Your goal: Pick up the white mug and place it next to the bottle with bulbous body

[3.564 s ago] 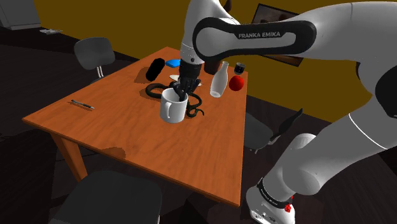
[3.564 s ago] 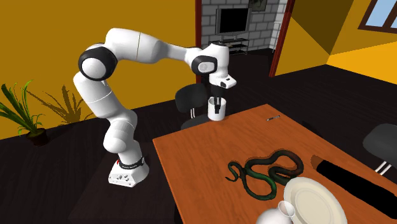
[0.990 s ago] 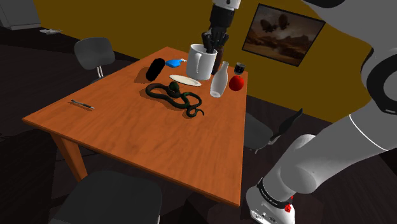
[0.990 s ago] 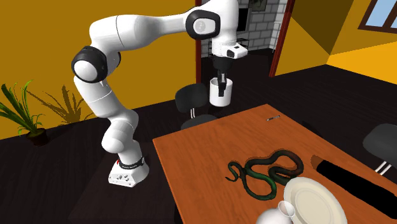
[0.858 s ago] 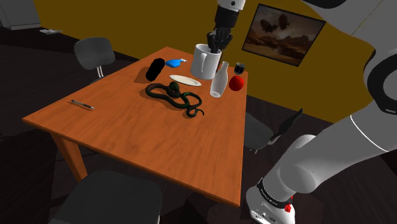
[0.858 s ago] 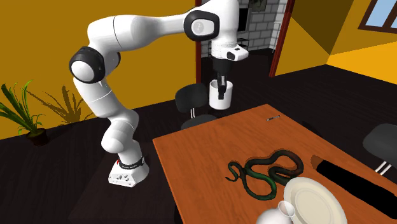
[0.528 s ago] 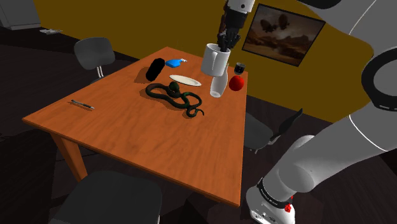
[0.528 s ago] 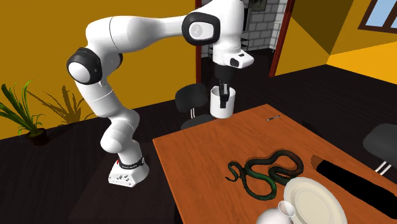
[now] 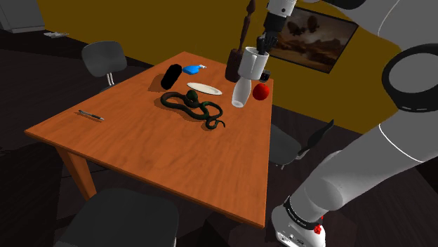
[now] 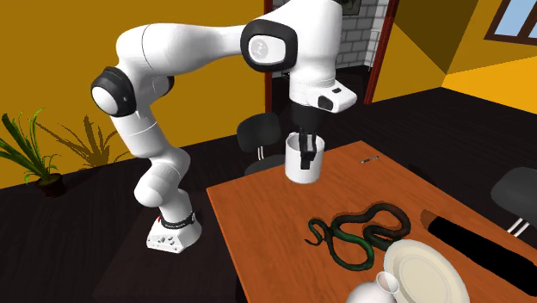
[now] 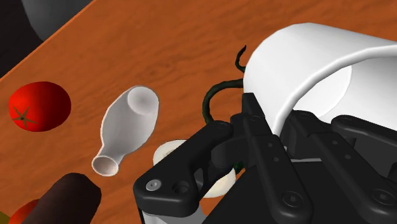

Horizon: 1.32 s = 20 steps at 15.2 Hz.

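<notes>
The white mug [image 9: 253, 64] hangs in the air, clear of the desk [image 9: 140, 133]. The black jaws are clamped on its wall at the rim, one finger inside and one outside. In the shoulder view the mug sits just above the white bulbous bottle [image 9: 240, 95], which stands upright near the desk's far end.

A red tomato [image 9: 262, 92] lies just beside the bottle on the shoulder view's right. A pale plate [image 9: 204, 88] lies to its left, and a dark green snake [image 9: 193, 105] is coiled nearer.

I judge the lift done and the carry still under way, with the placing yet to come. The next move calls for carrying the mug on and lowering it upright onto bare wood close to the bottle, probably on its near side. It should touch neither bottle nor tomato, and the jaws should part only once the base rests on the desk.
</notes>
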### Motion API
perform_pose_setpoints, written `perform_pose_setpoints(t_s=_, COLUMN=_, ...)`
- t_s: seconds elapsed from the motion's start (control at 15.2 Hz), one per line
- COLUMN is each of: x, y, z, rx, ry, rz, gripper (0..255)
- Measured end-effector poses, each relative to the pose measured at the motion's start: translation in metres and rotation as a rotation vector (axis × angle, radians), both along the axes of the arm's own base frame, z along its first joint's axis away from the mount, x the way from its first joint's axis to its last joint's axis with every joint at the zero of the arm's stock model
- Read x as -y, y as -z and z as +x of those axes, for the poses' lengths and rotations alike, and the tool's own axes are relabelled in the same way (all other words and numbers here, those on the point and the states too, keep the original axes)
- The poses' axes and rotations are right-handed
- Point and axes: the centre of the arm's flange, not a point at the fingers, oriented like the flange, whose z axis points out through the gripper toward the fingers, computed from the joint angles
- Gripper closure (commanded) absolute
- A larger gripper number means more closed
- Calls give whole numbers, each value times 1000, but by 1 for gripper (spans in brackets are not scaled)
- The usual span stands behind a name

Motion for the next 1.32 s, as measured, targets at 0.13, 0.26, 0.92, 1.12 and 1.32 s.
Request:
perform_pose_setpoints(t_s=0.13, x=27, y=0, z=-3, rx=0, ry=0, rz=0, gripper=255)
perform_pose_setpoints(t_s=0.26, x=55, y=-1, z=-4, rx=0, ry=1, rz=0, gripper=255)
perform_pose_setpoints(t_s=0.92, x=185, y=-3, z=-9, rx=0, ry=1, rz=1, gripper=255)
perform_pose_setpoints(t_s=1.12, x=226, y=0, z=-10, rx=0, ry=1, rz=0, gripper=255)
perform_pose_setpoints(t_s=1.32, x=249, y=9, z=-11, rx=0, ry=0, rz=0, gripper=255)
